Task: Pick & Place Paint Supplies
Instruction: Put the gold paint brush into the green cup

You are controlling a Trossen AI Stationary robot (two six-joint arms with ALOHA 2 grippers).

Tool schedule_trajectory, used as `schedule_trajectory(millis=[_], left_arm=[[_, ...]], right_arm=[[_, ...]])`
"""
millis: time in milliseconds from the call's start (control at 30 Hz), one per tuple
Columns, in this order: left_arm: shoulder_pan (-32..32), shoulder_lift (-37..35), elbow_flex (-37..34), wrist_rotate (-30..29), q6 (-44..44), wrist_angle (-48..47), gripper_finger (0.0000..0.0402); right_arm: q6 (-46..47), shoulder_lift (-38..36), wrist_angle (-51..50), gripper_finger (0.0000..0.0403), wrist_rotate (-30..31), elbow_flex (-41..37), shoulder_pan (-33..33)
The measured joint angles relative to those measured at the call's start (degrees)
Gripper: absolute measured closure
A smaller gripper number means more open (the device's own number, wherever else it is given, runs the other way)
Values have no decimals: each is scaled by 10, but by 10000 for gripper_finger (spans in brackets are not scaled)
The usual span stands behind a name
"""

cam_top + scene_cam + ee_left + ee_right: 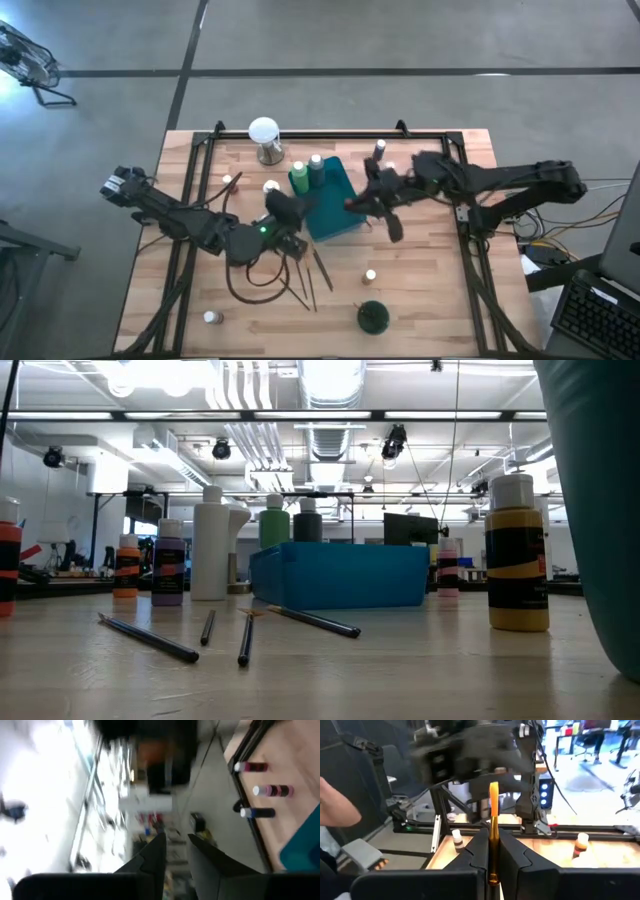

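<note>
I see the right arm reaching in from the table's right side, elbow raised, its wrist above the right edge of the teal tray [335,205]. The right gripper [493,851] is clamped on an orange-bristled brush [493,815], which stands upright between the fingers. The left arm extends from the left side toward the tray's near-left corner. The left gripper [176,851] has its fingers slightly apart, with nothing visible between them. Several dark-handled brushes [305,272] lie loose on the wood in front of the tray; a green bottle and a dark grey one stand at its far-left corner.
</note>
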Motion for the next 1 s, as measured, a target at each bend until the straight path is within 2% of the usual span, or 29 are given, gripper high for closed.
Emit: schedule_trajectory(millis=[100,267,367,433,533,667,800,1000], left_arm=[[0,-14,0,-24,-144,-65,321],[7,-33,-4,75,-449,-217,332],[9,-40,-31,93,-556,-221,339],[9,-42,-61,92,-591,-210,343],[9,-42,-118,75,-624,-164,349],[5,-46,-197,70,-631,-47,361],[0,-56,-259,120,-627,62,375],[1,-81,-301,213,-649,148,389]], right_arm=[[-27,-18,2,390,98,-8,70],[-85,-15,43,390,328,-29,201],[-113,1,129,390,397,-49,259],[-132,13,190,390,422,-66,290],[-123,28,228,390,480,-91,326],[-78,53,268,390,561,-119,369],[-87,96,352,390,618,-126,416],[-155,166,494,390,691,-115,462]])
